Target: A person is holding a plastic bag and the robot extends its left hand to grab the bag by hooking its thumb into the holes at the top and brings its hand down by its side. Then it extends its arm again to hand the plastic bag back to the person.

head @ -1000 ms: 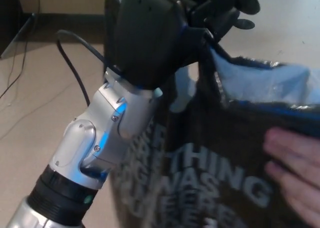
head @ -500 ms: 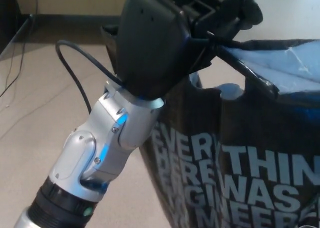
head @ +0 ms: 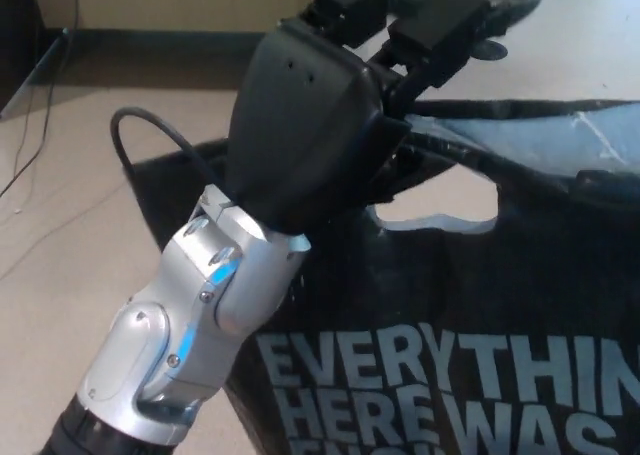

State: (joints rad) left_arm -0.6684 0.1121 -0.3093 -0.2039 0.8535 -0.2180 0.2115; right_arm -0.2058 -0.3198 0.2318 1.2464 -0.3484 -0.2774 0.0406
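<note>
My left hand (head: 330, 115) reaches forward at the top centre of the head view, its silver forearm (head: 190, 315) rising from the lower left. Its black fingers (head: 440, 25) are spread above the top edge of a black plastic bag (head: 480, 305) printed with pale block letters. The bag hangs from the hand and fills the right and lower part of the picture. A cut-out handle hole (head: 440, 215) shows just below the hand; whether the thumb passes through a hole is hidden. The bag's mouth gapes, showing a pale blue lining (head: 540, 145). No person's hand shows.
Beige floor (head: 70, 245) lies to the left and behind. A black cable (head: 130, 140) loops off my wrist. Thin cords (head: 30, 145) trail on the floor at the far left, below a dark baseboard (head: 150, 40).
The person's hand, on the bag's right side a second ago, is gone from view. The bag has spread leftward behind my wrist and now hangs from my left hand.
</note>
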